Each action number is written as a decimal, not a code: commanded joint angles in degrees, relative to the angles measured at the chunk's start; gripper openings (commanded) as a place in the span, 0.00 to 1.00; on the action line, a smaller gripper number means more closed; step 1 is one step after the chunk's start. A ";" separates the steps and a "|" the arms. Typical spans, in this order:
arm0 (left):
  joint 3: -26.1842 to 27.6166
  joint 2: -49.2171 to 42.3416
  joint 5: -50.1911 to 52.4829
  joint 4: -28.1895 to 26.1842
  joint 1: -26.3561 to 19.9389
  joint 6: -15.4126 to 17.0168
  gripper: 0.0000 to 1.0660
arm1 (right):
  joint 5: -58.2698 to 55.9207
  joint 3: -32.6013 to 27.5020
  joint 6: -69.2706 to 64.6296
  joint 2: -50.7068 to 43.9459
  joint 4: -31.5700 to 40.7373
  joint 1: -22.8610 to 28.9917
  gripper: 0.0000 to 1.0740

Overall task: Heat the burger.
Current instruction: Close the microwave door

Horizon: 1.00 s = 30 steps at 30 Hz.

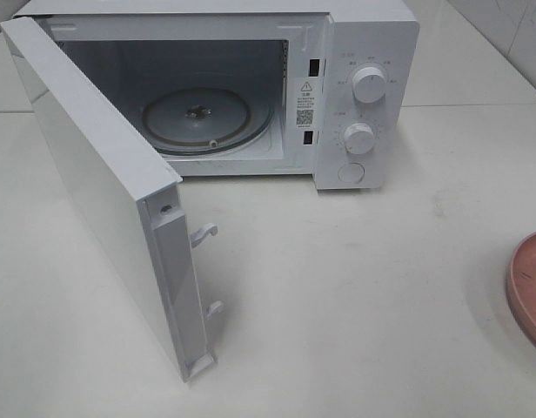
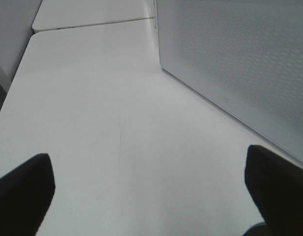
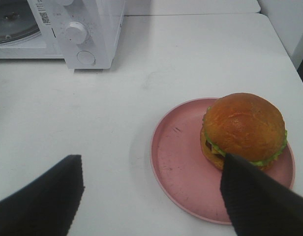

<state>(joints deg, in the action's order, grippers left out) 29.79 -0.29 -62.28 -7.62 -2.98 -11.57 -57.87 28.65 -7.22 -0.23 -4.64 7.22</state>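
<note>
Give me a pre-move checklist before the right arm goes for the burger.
1. Microwave door swung open: ok.
2. Turntable bare, room for the burger: ok.
3. Burger upright on the pink plate, toward one side of it: ok.
4. Right gripper open, nothing between its fingers, hanging above the plate's near edge: ok.
5. Left gripper open and empty, over bare table beside the door: ok.
6. Tabletop between plate and microwave free of obstacles: ok in the right wrist view; the high camera cuts off most of the plate, so cannot tell there.
</note>
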 commanded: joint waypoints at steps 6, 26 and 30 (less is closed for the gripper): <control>-0.11 -0.29 0.86 -0.40 0.29 0.34 0.92 | 0.57 -0.17 0.97 -1.66 -0.06 -0.46 0.71; 1.26 16.84 16.84 -2.35 0.29 0.52 0.33 | 0.57 -0.17 0.97 -1.66 -0.06 -0.46 0.71; -0.23 23.26 25.04 -2.23 0.29 -0.06 0.00 | 0.57 -0.17 0.97 -1.66 -0.06 -0.46 0.71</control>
<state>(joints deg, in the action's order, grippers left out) 30.54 20.45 -42.86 -9.45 -2.98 -11.23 -57.87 28.65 -7.22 -0.23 -4.64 7.22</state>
